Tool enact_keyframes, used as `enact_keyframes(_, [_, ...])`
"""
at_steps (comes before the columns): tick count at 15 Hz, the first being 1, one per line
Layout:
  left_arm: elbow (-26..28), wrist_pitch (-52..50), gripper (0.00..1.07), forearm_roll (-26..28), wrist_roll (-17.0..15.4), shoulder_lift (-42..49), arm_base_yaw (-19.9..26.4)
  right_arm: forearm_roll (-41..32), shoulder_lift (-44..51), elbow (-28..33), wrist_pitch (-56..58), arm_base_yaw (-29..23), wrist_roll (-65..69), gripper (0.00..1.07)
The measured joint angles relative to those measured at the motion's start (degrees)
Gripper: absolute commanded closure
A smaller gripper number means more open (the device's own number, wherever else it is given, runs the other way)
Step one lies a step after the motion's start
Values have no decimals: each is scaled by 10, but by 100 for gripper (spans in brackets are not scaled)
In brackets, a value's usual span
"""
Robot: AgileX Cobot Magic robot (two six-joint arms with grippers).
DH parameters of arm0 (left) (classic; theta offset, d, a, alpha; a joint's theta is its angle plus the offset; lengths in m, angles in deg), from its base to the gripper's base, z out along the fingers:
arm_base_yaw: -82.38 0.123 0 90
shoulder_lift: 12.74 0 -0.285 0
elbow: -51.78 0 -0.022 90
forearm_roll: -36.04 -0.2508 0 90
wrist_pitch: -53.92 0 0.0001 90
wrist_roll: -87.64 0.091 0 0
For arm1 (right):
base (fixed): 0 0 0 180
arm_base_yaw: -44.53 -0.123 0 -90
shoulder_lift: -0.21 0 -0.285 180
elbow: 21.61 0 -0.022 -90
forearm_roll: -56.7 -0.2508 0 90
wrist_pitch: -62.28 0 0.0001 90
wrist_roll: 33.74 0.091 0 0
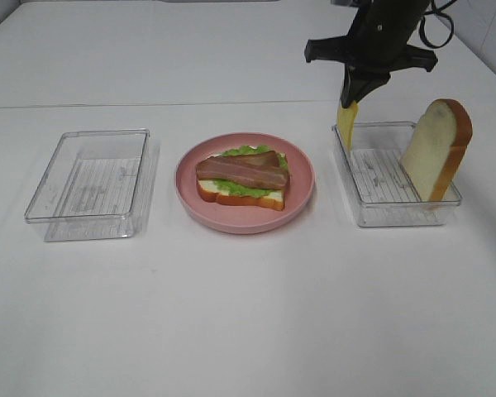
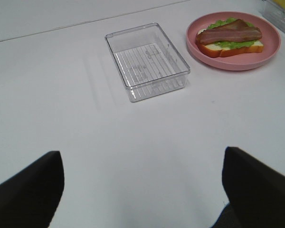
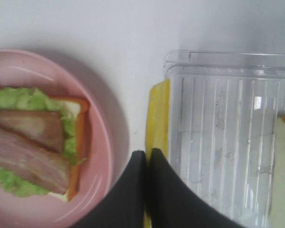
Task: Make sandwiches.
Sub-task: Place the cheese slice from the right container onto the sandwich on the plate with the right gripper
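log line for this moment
right gripper: shut on cheese slice, beside right tray | left gripper: open, empty | plate: bread, lettuce, bacon | second bread slice: leaning in right tray

The white table [image 1: 248,331] holds left tray [image 1: 99,184], pink plate [image 1: 231,224] and right tray [image 1: 372,178].

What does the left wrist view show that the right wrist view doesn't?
Only the left wrist: the empty left tray and the open left gripper.
Only the right wrist: the right gripper shut on the cheese, beside the right tray wall, and the bread slice in that tray.
Both: the plate with the half-built sandwich, bacon on top. The left wrist also catches a corner of the right tray at its edge.
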Motion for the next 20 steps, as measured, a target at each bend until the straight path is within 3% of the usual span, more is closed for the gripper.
enact_keyframes(3, [0,0,21,0,0,0,0,-83,27,-1,13,0,-33,107])
enact_keyframes(6, [0,0,21,0,0,0,0,-241,30,-1,17,-10,-83,107])
enact_keyframes(10, [0,0,21,0,0,0,0,-290,1,-1,0,-66,-92,107])
enact_keyframes(13, [0,0,21,0,0,0,0,-320,-36,-1,-48,-99,-92,107])
enact_keyframes(16, [0,0,21,0,0,0,0,-328,-66,-1,-75,-100,-91,107])
enact_keyframes(18, [0,0,21,0,0,0,0,-293,-82,-1,-79,-100,-69,107])
enact_keyframes(20, [0,0,21,0,0,0,0,-205,-87,-1,-78,-100,-12,107])
